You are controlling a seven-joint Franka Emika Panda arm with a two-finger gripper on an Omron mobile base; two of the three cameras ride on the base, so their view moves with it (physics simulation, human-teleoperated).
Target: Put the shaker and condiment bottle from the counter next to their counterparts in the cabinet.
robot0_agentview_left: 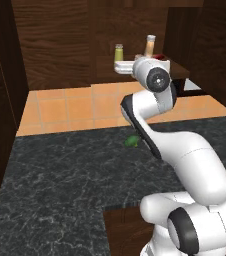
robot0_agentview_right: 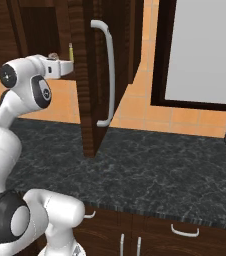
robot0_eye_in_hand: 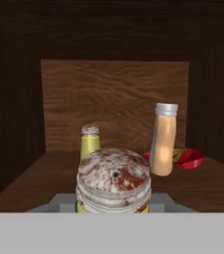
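Holding the shaker point(robot0_eye_in_hand: 113, 184) tight in the gripper point(robot0_eye_in_hand: 113, 204), jaws clenched on it, up inside the cabinet point(robot0_eye_in_hand: 114, 99) over the shelf, b/c going next to its twin shaker point(robot0_eye_in_hand: 89, 141), w/ the condiment bottle point(robot0_eye_in_hand: 163, 140) already standing nearby.

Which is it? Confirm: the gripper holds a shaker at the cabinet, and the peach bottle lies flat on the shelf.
One error: the peach bottle stands upright on the shelf, as the hand view shows. The gripper does hold a shaker at the cabinet.
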